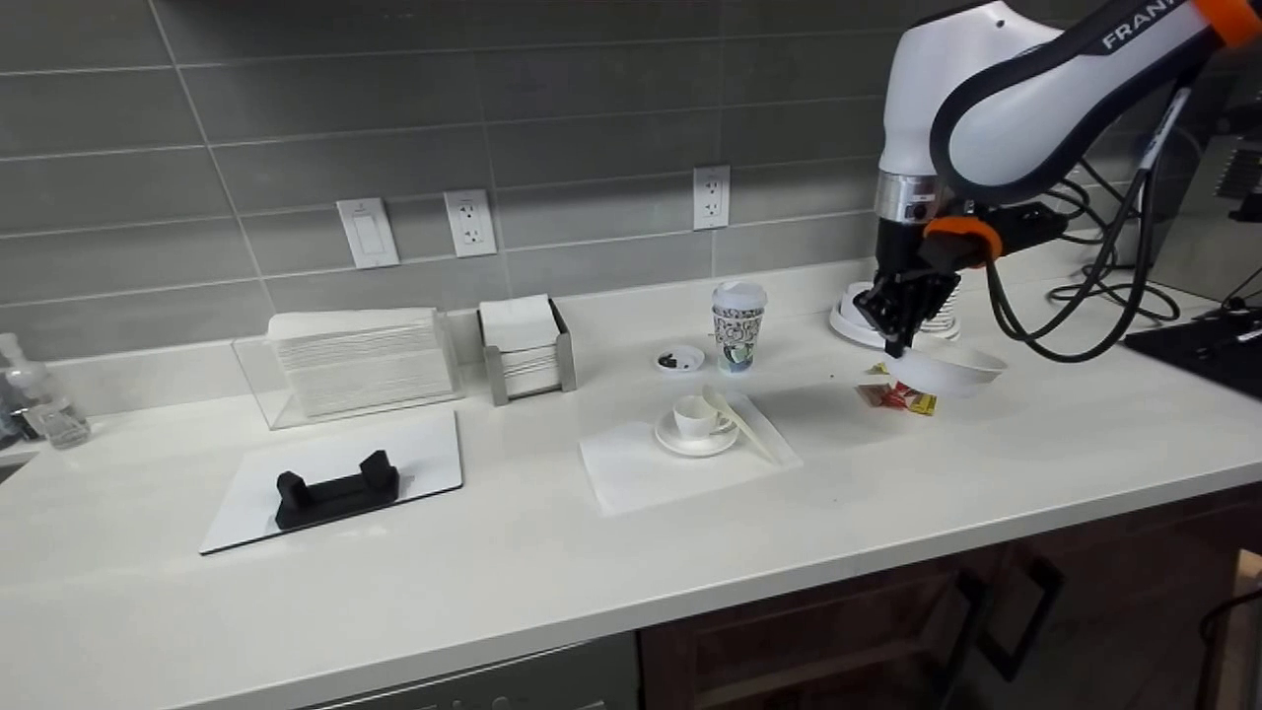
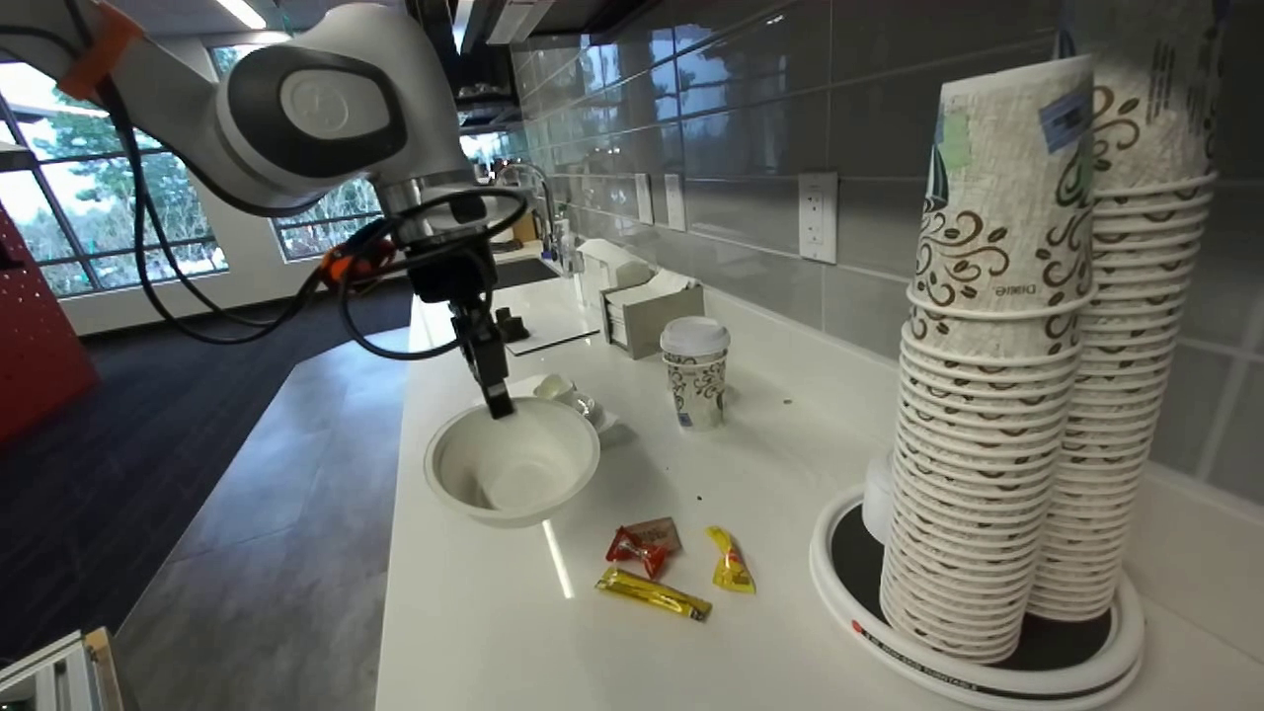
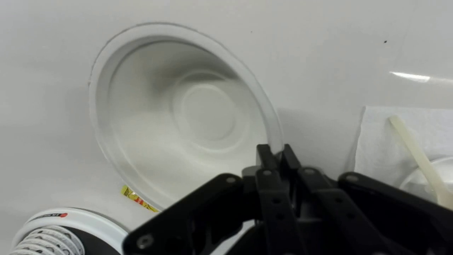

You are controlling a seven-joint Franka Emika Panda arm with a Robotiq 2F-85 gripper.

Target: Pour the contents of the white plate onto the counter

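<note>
White and round, a deep thin-walled bowl (image 3: 187,113) hangs in the air from the black two-fingered robot gripper (image 3: 276,151); I take it for the plate of the task. The fingers (image 3: 292,157) stand nearly together, pinching the rim, one inside the bowl and one outside.

Being round, the bowl has no long axis; what counts is its tilt. From the fingers it slopes down and away towards the end of the glossy white countertop (image 2: 474,632) where tall stacks of brown-patterned paper cups (image 2: 997,444) stand, its mouth leaning that way too.

On the countertop lie a red twist-wrapped sweet (image 2: 637,551) against a flat brownish packet (image 2: 666,534), a narrow yellow stick packet (image 2: 654,594) near them, and a yellow twist-wrapped sweet (image 2: 730,561) a little apart. All four are on the bowl's back-edge side, towards the grey tiled wall (image 1: 611,148); the bowl hangs nearer the front edge.

Nothing shows inside the bowl, so the pour looks done to me. The next move probably calls for levelling it and lowering it on the front-edge side of the wrappers; brought down closer to the back edge, its low rim could land on them.
</note>
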